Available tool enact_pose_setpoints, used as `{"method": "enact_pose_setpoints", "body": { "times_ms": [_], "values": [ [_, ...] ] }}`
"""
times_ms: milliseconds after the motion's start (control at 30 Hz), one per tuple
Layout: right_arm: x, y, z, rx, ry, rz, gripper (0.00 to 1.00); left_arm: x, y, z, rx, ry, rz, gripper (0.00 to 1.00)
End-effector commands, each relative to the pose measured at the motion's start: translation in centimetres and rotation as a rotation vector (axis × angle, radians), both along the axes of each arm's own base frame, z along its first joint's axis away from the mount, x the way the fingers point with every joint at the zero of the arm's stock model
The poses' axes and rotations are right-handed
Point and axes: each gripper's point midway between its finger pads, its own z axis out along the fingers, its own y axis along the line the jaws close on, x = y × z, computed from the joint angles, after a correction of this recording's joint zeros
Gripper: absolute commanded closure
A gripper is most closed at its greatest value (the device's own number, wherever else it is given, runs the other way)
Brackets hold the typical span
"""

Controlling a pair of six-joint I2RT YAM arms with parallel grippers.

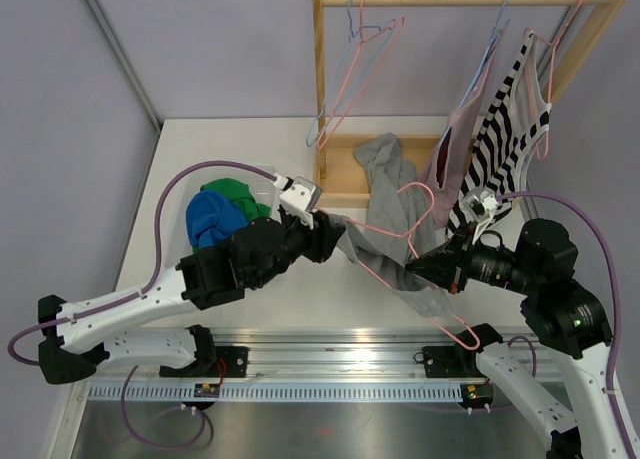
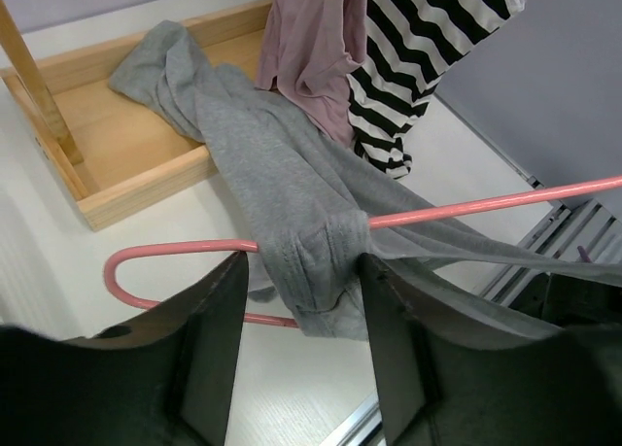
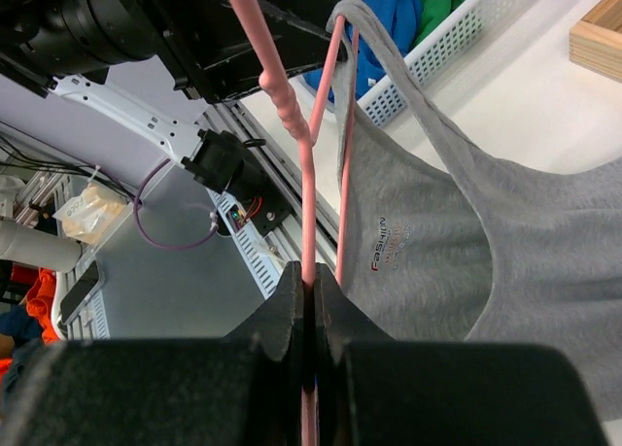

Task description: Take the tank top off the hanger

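The grey tank top [image 2: 282, 174] is not off yet. One strap is bunched around the wire of the pink hanger [image 2: 466, 208], and the rest trails across the surface [image 1: 200, 139] into the wooden tray [image 2: 146, 188]. The right end effector [image 3: 309, 286] is clamped tight on the hanger wire. The left end effector [image 2: 303, 276] straddles the bunched strap, fingers half apart — whether they already pinch it I cannot tell. What seems left is to grip that strap and draw it off the hanger's end.

hanger [image 2: 486, 203] cropped right, tank top [image 3: 544, 232] print blurry
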Motion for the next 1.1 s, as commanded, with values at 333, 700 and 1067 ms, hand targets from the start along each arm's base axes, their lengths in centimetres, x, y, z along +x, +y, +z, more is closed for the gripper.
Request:
{"method": "enact_pose_setpoints", "body": {
  "times_ms": [333,700,1067],
  "values": [
    [0.9,-0.3,-0.3,-0.036,-0.043,-0.023,1.00,2.5,1.9,-0.1,0.019,-0.016,0.203,1.00],
    [-2.0,-0.2,-2.1,-0.064,-0.049,0.108,1.00,5.9,13.6,-1.2,-0.005,0.078,0.633,1.00],
    [-2.7,-0.5,1.7,0.052,-0.332,0.080,1.00,5.4,11.4,-0.9,-0.069,0.118,0.376,1.00]
  ]
}}
